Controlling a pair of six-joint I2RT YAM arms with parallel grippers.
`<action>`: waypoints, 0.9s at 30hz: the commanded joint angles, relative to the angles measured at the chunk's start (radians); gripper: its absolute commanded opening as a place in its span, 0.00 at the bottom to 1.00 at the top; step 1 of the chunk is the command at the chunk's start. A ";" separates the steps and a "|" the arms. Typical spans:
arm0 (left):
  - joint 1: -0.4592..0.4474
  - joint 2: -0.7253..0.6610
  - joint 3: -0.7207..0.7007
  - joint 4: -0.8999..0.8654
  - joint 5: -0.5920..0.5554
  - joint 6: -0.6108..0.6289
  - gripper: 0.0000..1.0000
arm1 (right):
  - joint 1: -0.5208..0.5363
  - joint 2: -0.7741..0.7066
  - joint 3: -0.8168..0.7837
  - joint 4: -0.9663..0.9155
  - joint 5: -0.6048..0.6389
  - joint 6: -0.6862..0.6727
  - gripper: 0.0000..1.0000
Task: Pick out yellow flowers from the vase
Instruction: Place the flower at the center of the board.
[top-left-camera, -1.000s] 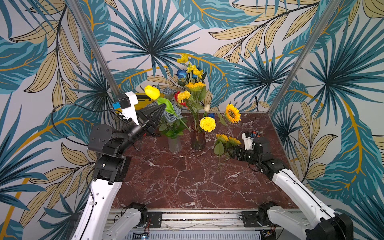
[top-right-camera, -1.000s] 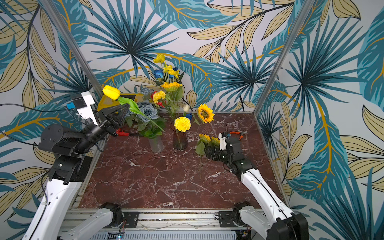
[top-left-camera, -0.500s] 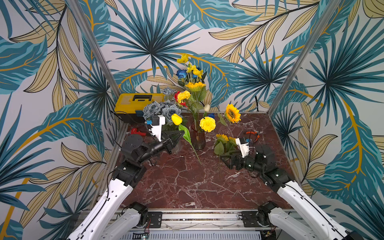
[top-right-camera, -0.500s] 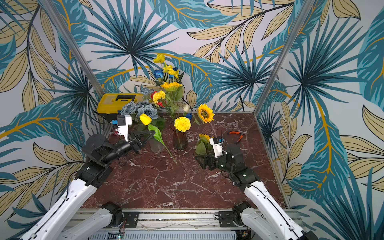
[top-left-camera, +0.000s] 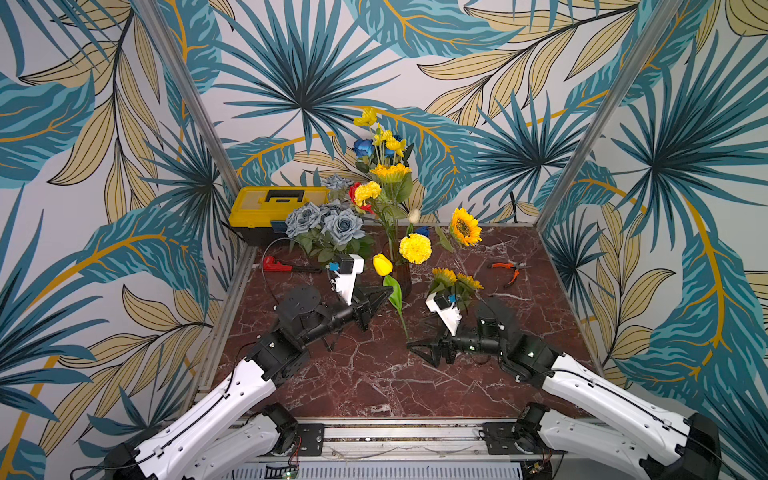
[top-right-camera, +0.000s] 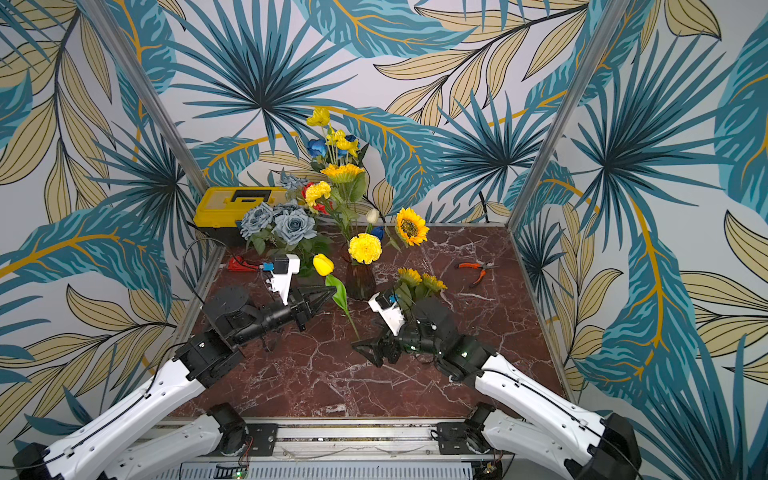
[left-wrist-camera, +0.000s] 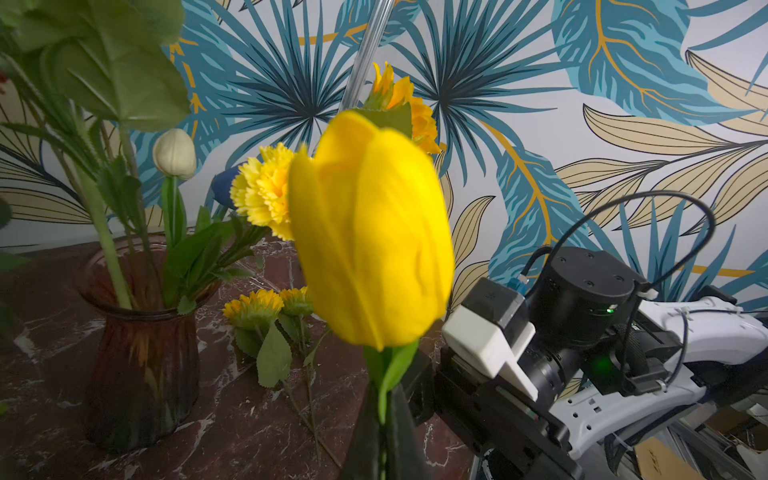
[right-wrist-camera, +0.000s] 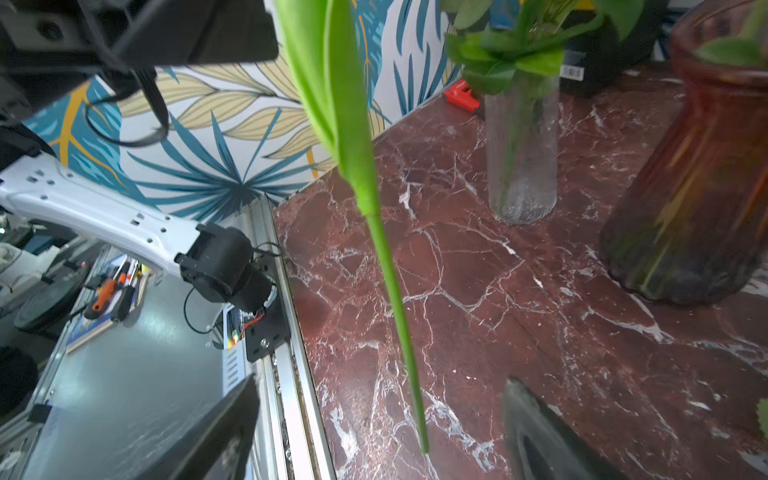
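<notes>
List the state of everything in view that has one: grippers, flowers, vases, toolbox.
left gripper, shut on the yellow tulip
right gripper, open, jaws either side of the stem's lower end, not gripping
yellow tulip, in the air, bloom up
two sunflowers, lying on the table
brown vase, upright, yellow blooms in it
clear vase, upright, holds stems
toolbox, shut

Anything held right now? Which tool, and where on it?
Left tool is shut on the yellow tulip, on the upper stem just below the bloom. Right tool is open astride the stem's lower end, holding nothing.
</notes>
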 joint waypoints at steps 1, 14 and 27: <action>-0.004 -0.010 0.012 0.019 -0.012 0.035 0.02 | 0.050 0.057 0.034 0.010 0.069 -0.034 0.82; -0.005 -0.018 0.021 0.020 0.030 0.038 0.02 | 0.103 0.154 0.068 0.027 0.239 -0.051 0.59; -0.004 0.006 0.043 0.019 0.052 0.035 0.02 | 0.103 0.159 0.070 0.059 0.250 -0.048 0.13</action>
